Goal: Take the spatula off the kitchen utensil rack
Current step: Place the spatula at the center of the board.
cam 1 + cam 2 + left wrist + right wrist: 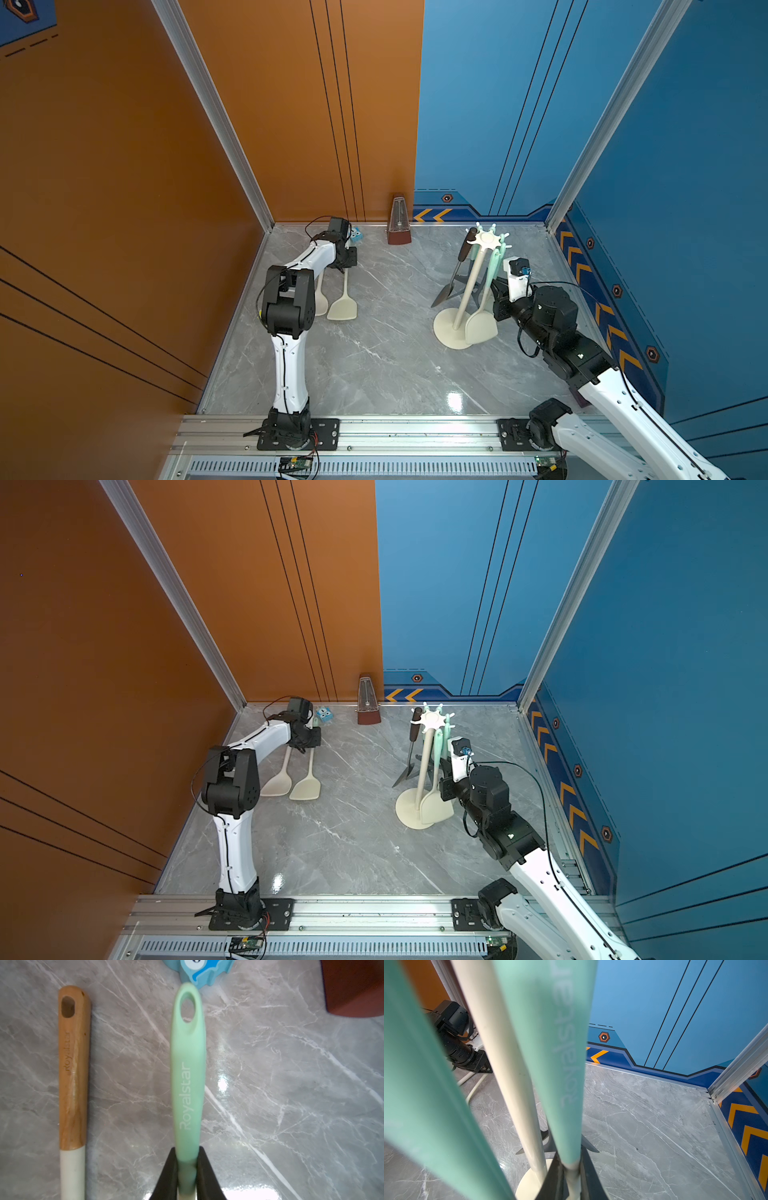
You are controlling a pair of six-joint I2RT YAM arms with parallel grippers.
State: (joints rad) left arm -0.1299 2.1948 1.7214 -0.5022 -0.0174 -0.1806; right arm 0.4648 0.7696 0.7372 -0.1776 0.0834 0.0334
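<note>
The kitchen utensil rack (469, 282) stands on its round base on the right half of the grey marble tabletop (395, 365). From its crown hangs the spatula (482, 326), mint handle up, cream blade down over the base, just beside the pole. The right fingers (591, 1178) are around it where the mint handle meets the cream shaft. In the right wrist view a dark finger sits on each side of that shaft. A second mint handle (415, 1084) hangs close by. A dark-handled metal turner (451, 278) hangs on the side toward the left arm.

Over at the far left, the left fingers (168, 1172) are clamped on the mint handle of a loose spatula (188, 1064) lying on the tabletop, gripping near the blade end of the handle. A wooden-handled spatula (73, 1074) lies parallel just beside it, not touching. A small blue toy (199, 972) sits just beyond the mint handle's tip, and a brown metronome (399, 224) stands by the back wall.
</note>
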